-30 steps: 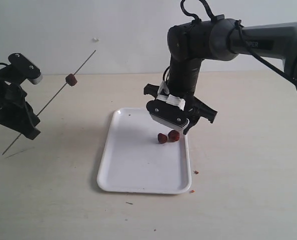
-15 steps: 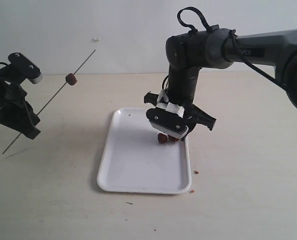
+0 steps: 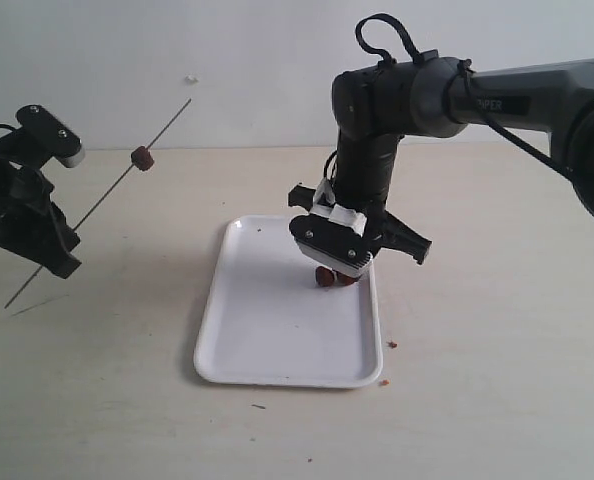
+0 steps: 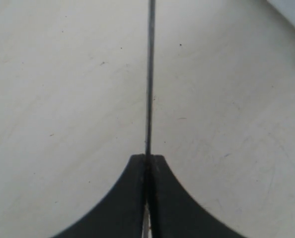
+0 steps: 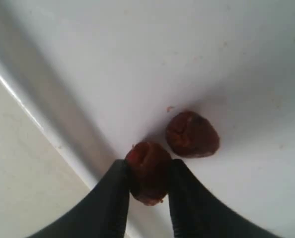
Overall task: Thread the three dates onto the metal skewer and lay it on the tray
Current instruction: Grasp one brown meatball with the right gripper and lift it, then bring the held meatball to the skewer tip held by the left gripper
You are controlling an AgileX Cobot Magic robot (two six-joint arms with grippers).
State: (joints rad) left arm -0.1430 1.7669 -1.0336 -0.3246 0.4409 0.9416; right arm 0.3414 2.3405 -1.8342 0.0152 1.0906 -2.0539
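In the exterior view my left gripper [image 3: 55,252] is shut on the lower part of the metal skewer [image 3: 107,197], which slants up to the right above the table. One date [image 3: 142,158] is threaded on its upper part. The left wrist view shows the jaws [image 4: 147,157] pinched on the skewer [image 4: 149,74]. The white tray [image 3: 277,340] lies mid-table. My right gripper [image 3: 339,272] is down on it near its right rim. Its fingers press both sides of a date [image 5: 148,171], with my right gripper [image 5: 148,166] shut on it. Another date [image 5: 192,134] lies right beside it.
Tiny red crumbs [image 3: 392,345] lie on the table just off the tray's right rim, and a small dark speck [image 3: 260,406] lies in front of the tray. The right arm [image 3: 397,95] reaches in from the upper right.
My right gripper has come down onto the tray and its fingers now flank and hold one of the two dates. The left gripper and skewer have not moved.
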